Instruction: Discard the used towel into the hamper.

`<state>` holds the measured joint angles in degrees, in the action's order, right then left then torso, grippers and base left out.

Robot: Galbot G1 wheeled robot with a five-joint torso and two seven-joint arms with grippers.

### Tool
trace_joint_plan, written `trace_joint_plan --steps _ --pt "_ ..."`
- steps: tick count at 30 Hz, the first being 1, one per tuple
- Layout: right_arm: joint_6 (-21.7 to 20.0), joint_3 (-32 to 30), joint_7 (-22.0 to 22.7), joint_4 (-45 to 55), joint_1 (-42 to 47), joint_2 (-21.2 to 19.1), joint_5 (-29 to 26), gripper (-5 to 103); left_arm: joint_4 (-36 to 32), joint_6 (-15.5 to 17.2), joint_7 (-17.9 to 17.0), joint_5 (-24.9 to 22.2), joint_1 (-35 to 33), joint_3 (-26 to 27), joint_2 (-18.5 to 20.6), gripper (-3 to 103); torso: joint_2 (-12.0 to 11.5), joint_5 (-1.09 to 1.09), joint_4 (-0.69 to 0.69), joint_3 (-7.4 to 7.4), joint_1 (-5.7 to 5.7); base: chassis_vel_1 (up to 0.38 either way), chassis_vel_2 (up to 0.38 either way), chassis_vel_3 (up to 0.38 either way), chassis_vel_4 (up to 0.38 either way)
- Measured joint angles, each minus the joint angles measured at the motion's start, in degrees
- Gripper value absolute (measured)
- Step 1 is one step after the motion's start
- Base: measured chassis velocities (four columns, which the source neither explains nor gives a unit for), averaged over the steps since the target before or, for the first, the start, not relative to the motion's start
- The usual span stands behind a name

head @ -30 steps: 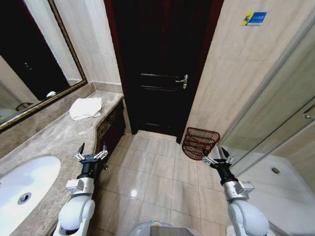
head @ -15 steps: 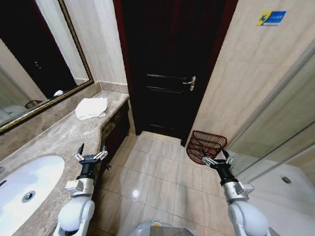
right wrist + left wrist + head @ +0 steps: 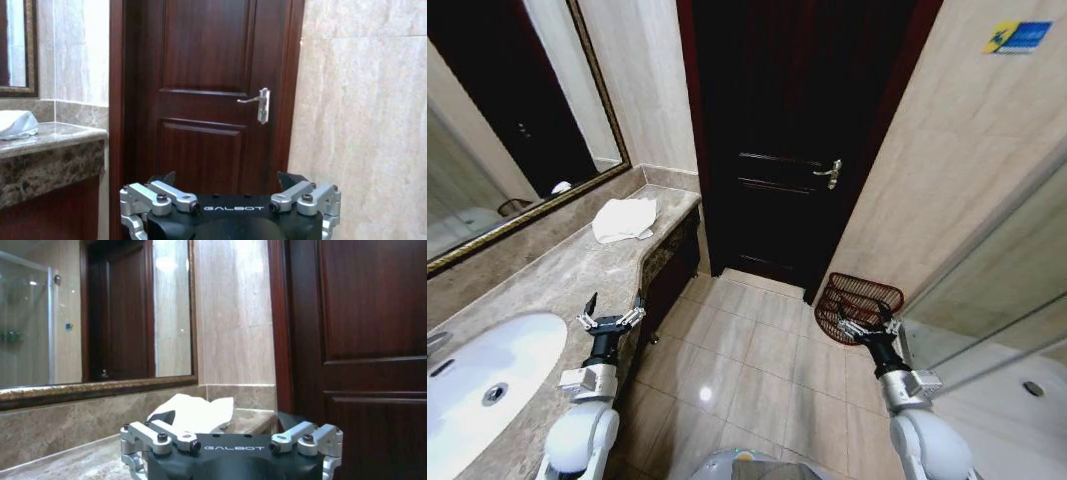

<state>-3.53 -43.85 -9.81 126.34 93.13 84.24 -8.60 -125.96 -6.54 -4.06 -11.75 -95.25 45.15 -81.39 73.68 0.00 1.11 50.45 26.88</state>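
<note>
Head view: a crumpled white towel (image 3: 624, 219) lies at the far end of the veined marble surface (image 3: 557, 285), near the dark panelled door (image 3: 797, 150). The round reddish-brown openwork hamper (image 3: 859, 306) sits on the glossy tile floor beside the door. The left gripper (image 3: 611, 310) and right gripper (image 3: 867, 322) are held low, fingers spread wide, empty.

Left wrist view: the soft, folded towel (image 3: 193, 412) rests on the stone ledge under the framed mirror (image 3: 100, 315).

Right wrist view: the towel (image 3: 16, 125) sits on the surface's edge, apart from the door's metal handle (image 3: 260, 104).

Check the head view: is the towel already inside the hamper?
No, the white towel lies on the counter, far from the hamper on the floor.
</note>
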Motion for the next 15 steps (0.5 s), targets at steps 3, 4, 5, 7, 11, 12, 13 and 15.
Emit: trace_joint_plan --steps 3,4,5,7,11,12,13,15 --pt "0.0 0.0 0.0 0.0 -0.2 0.0 0.0 100 0.0 0.0 0.0 0.0 0.0 0.0 0.1 100 0.0 0.00 0.00 0.00 0.00 -0.020 0.073 0.069 -0.015" --pt "0.0 0.0 0.0 0.0 -0.2 0.0 0.0 100 0.0 0.0 0.0 0.0 0.0 0.0 0.1 100 0.0 0.00 0.00 0.00 0.00 -0.024 0.077 0.069 -0.009" --pt "0.0 0.0 0.0 0.0 -0.2 0.1 0.0 100 0.0 0.0 0.0 0.0 0.0 0.0 0.2 100 0.0 0.00 0.00 0.00 0.00 -0.024 0.066 0.068 -0.009" --pt "-0.1 0.1 0.0 0.0 -0.2 0.1 0.1 100 0.0 0.0 0.0 -0.1 0.0 0.1 0.3 100 0.0 0.00 0.00 0.00 0.00 -0.023 0.060 0.065 -0.018" --pt "-0.1 0.1 0.0 -0.2 -0.3 0.1 0.2 100 0.2 -0.1 0.0 -0.2 0.1 0.1 0.2 100 0.0 0.00 0.00 0.00 0.00 -0.013 0.073 0.068 -0.012" --pt "-0.1 0.1 0.0 -0.2 -0.3 0.1 0.2 100 0.2 -0.1 0.0 -0.2 0.1 0.1 0.2 100 0.0 0.00 0.00 0.00 0.00 0.012 0.085 0.068 -0.009" --pt "-0.1 0.1 -0.1 -0.2 -0.4 0.1 0.2 100 0.2 -0.1 0.0 -0.2 0.0 0.1 0.2 100 0.0 0.00 0.00 0.00 0.00 0.012 0.085 0.059 -0.002" --pt "-0.1 0.1 -0.1 -0.2 -0.3 0.1 0.2 100 0.3 -0.2 0.0 -0.2 0.0 0.1 0.2 100 0.0 0.00 0.00 0.00 0.00 -0.007 0.095 0.065 -0.012"
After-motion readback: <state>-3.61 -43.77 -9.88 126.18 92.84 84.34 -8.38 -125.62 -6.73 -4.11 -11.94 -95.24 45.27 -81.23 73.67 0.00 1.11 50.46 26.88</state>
